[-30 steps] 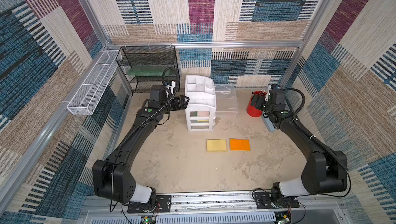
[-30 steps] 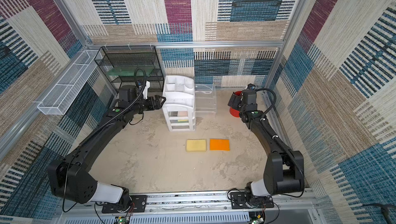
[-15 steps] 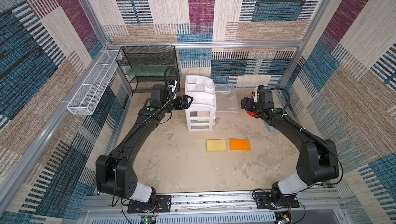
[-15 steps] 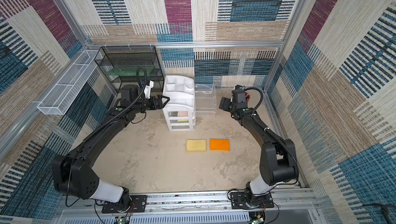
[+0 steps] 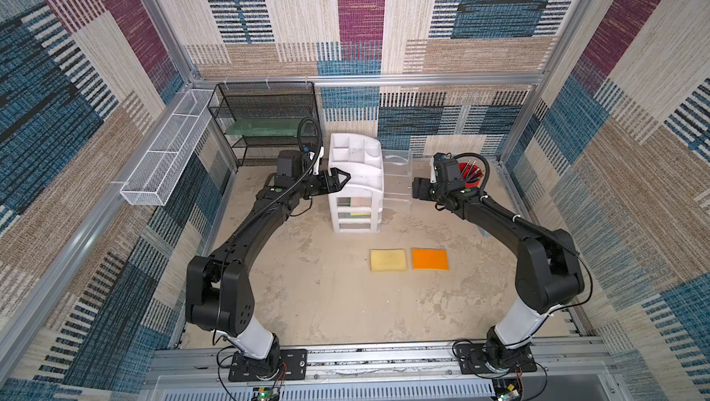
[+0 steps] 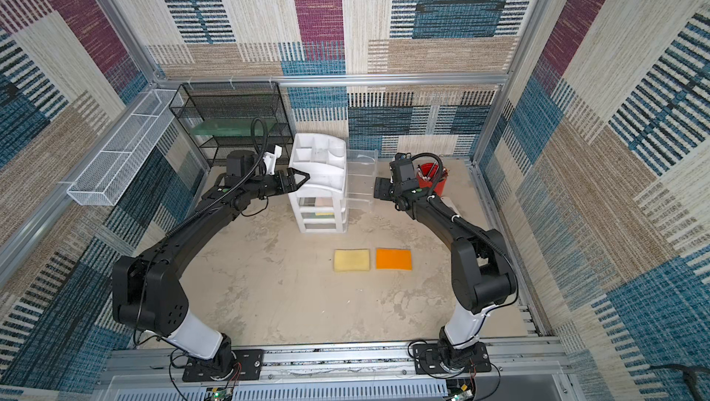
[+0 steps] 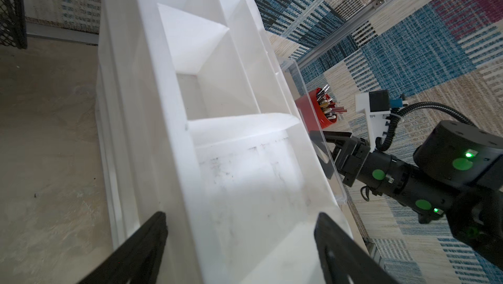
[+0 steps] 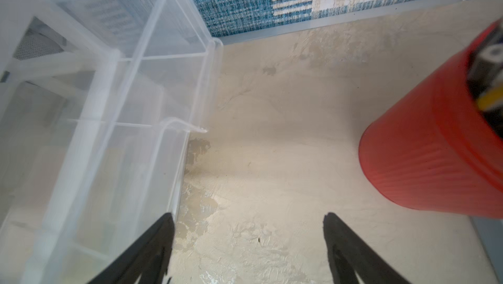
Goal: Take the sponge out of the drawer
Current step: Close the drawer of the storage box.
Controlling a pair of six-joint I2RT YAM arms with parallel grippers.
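At far centre of worktop [image 5: 307, 303], white drawer tower [image 5: 355, 188] flanked by both end effectors: left end effector [image 5: 340, 180] wide, straddling tray edge; right end effector [image 8: 247, 244] wide, empty, beside clear organizer [image 5: 397, 184]. Sponge [image 5: 359, 212] apparently in middle drawer, shut. Risk: light tower tips or slides; clear organizer or red pen cup [image 5: 470, 174] knocked.

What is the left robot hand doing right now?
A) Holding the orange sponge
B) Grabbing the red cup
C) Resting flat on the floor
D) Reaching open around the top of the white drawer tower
D: in a top view the left hand is open at the upper edge of the white drawer tower, and the left wrist view shows its fingers spread on both sides of the tower's tray top, holding nothing.
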